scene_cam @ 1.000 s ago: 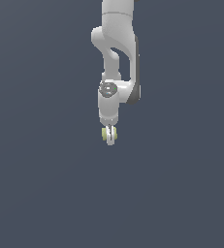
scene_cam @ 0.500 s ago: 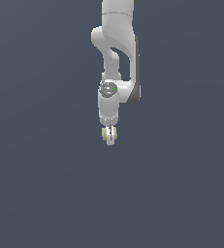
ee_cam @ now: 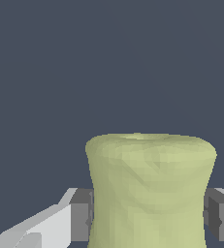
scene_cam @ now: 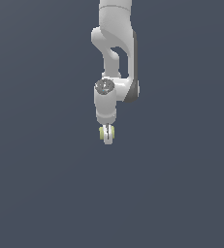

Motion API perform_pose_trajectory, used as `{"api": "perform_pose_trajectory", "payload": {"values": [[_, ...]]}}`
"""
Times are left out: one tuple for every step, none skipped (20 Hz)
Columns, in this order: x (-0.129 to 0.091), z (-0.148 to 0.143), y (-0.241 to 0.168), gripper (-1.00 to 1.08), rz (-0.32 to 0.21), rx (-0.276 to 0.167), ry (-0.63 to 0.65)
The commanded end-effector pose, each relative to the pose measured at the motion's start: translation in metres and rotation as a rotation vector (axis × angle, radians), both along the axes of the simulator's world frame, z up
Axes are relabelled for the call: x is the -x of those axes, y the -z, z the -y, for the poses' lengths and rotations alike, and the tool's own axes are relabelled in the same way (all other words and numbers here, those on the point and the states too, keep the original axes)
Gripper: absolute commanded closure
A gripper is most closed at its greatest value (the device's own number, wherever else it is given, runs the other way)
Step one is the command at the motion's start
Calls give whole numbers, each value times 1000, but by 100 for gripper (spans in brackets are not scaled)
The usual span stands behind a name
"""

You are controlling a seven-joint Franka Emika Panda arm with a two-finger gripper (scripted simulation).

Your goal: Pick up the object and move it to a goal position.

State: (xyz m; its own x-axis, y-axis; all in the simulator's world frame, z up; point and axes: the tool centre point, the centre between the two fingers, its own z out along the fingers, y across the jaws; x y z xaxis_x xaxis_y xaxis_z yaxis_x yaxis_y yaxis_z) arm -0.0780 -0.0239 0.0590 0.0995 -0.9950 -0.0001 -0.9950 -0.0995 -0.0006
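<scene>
Object (ee_cam: 150, 191), the pale yellow-green stub, sat between the gripper (ee_cam: 150, 220) pads when I checked the wrist view. Reading across: grey pad (ee_cam: 80, 222) pressed on one flank, the stub's waisted body in the middle, the second grey pad (ee_cam: 219, 220) on the other flank. Jaws were clamped on it. In the exterior view the arm (scene_cam: 114, 58) hung straight down, stub (scene_cam: 103, 133) at the tip, plain grey all round, no goal marker visible. My judgement: carry slowly and hold squeeze steady, since the curved sides could let it slip.
</scene>
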Motion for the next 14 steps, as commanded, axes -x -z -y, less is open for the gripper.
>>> {"api": "perform_pose_trajectory", "payload": {"values": [[-5, 8, -12, 108, 1, 0, 1], [-7, 11, -17, 108, 1, 0, 1], [-9, 16, -23, 108, 1, 1, 1], [-12, 20, -30, 108, 1, 1, 1], [-14, 24, -36, 108, 0, 1, 1], [-17, 29, -44, 108, 0, 1, 1], [-20, 34, -51, 108, 0, 1, 1], [-23, 40, -60, 108, 0, 1, 1], [-27, 45, -68, 108, 0, 2, 2], [-30, 51, -76, 108, 0, 2, 2], [-34, 57, -85, 108, 0, 2, 2], [-37, 62, -94, 108, 0, 2, 2], [-41, 68, -103, 108, 0, 2, 2], [-45, 74, -112, 108, 0, 2, 2]]}}
